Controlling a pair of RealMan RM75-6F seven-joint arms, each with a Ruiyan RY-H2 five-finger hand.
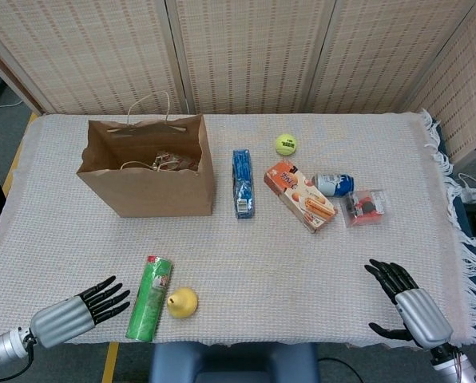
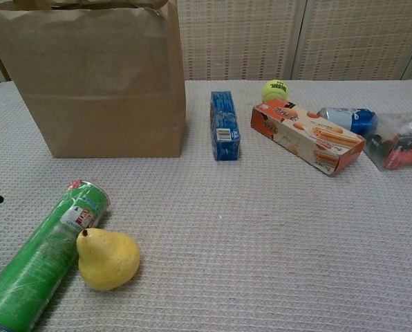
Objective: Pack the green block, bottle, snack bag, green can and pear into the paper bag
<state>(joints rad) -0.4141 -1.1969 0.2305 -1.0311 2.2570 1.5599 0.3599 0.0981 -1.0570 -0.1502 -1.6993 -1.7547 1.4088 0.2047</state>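
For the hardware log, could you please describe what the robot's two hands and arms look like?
Both the left hand and right hand have slim black fingers on a smooth silver-grey shell over the back. The left wrist is silver with a dark band; the right wrist shows thin cables near the frame's bottom edge.

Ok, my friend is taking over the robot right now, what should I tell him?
Left hand: open, holding nothing, low beside the green can.
Right hand: open, holding nothing, at the table's near right edge.
Paper bag: upright at the back left, something already inside, too unclear to name.
Green can lies on its side at the front left, the pear right against it.
Left to do: pack the can and the pear. Probably start with the can.
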